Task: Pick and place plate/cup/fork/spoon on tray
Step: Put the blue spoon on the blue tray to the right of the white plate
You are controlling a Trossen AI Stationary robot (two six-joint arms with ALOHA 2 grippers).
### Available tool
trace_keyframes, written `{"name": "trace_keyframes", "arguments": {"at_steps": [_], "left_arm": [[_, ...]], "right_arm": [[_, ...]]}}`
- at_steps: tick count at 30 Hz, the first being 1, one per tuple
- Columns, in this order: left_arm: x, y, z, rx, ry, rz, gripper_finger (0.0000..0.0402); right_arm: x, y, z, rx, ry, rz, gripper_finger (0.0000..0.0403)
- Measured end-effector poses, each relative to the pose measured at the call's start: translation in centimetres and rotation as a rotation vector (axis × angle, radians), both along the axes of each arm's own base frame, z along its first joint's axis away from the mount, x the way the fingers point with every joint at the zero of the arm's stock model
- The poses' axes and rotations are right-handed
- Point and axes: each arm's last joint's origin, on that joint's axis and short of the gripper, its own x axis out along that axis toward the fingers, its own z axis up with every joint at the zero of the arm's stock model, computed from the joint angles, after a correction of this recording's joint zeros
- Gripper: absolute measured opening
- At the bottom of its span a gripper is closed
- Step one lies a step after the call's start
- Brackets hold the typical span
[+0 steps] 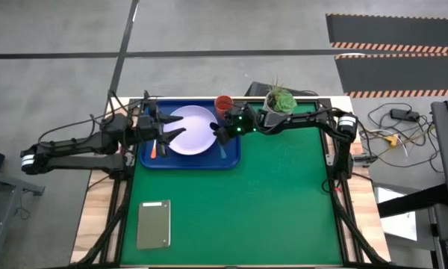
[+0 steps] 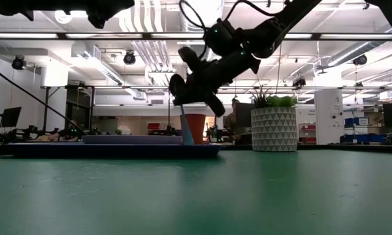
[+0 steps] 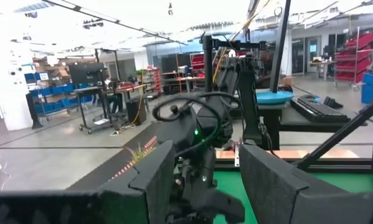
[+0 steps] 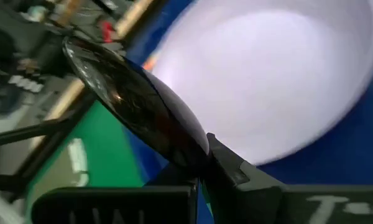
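Spoon (image 4: 137,109) sits pinched in our right end effector (image 1: 222,133), its blue handle hanging down onto the tray (image 1: 228,160) just beside the plate (image 1: 192,130). The fork (image 1: 155,149) lies on the tray's left side. Our left end effector (image 1: 168,125) hovers over the plate, fingers partly open. The cup (image 1: 223,102) stands in the far right corner of the tray.

2 arms, dark matte black; jointed tubular links with black cables looped alongside; left arm (image 1: 75,153) carries a pale band near its base; right arm (image 1: 313,118) shows a pale band at one joint and small green lights near the wrist; fingers (image 3: 280,180) are flat dark blocks.
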Motion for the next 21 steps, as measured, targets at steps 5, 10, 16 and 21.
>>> {"name": "trace_keyframes", "arguments": {"at_steps": [5,10,16,21], "left_arm": [[-0.3,-0.1,0.1,0.001,-0.006,0.0,0.0161],[-0.4,-0.1,0.2,0.01,-0.012,0.002,0.0161],[-0.5,-0.1,0.3,0.011,-0.016,0.002,0.0161],[-0.5,-0.1,0.3,0.011,-0.015,0.002,0.0161]], "right_arm": [[-0.4,0.0,-0.7,-0.01,0.071,-0.04,0.0008],[-0.4,-0.1,-0.7,-0.028,0.071,-0.043,0.0009],[-0.6,-0.1,-1.1,-0.057,0.099,-0.068,0.0009],[-0.8,-0.1,-1.3,-0.081,0.123,-0.08,0.0013]]}}
